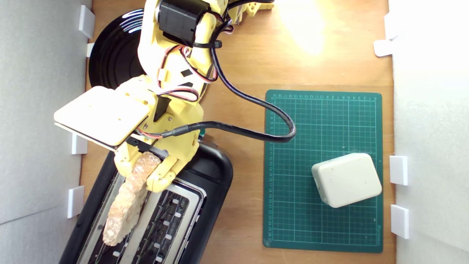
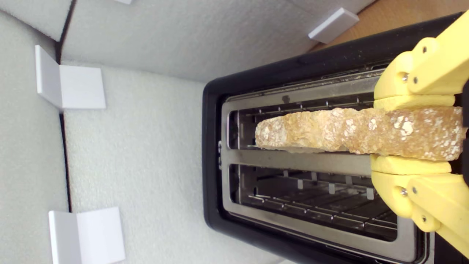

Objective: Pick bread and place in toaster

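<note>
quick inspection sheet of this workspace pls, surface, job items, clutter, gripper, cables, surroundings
surface: wooden table, green cutting mat on it
job's things: bread held edge-on over one slot of the toaster, lined up with it; other slot empty
clutter: white block on the mat; black plate behind the arm
grippers: gripper shut on the bread's end
cables: black cable looping over the mat's corner
surroundings: white foam walls, white brackets
</note>
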Available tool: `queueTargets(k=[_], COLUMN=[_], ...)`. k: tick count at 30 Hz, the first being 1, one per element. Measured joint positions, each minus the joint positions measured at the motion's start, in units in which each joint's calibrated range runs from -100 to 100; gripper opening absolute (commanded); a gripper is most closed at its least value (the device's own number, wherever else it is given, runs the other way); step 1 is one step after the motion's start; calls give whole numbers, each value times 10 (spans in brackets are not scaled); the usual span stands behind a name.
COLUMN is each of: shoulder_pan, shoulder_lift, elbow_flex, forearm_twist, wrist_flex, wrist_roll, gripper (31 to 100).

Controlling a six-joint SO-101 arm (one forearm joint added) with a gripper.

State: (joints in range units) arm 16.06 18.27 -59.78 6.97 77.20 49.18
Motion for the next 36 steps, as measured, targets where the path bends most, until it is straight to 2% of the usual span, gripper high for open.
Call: queueTargets(k=[17,32,36], shoulder_pan=[27,27,17], shoulder_lift=[4,38,53], elbow_flex=[0,-6,-13], forearm_twist=[-4,-4,14], wrist_flex=[0,-31,-31], wrist_roll=[18,4,-7], gripper=[551,556,558])
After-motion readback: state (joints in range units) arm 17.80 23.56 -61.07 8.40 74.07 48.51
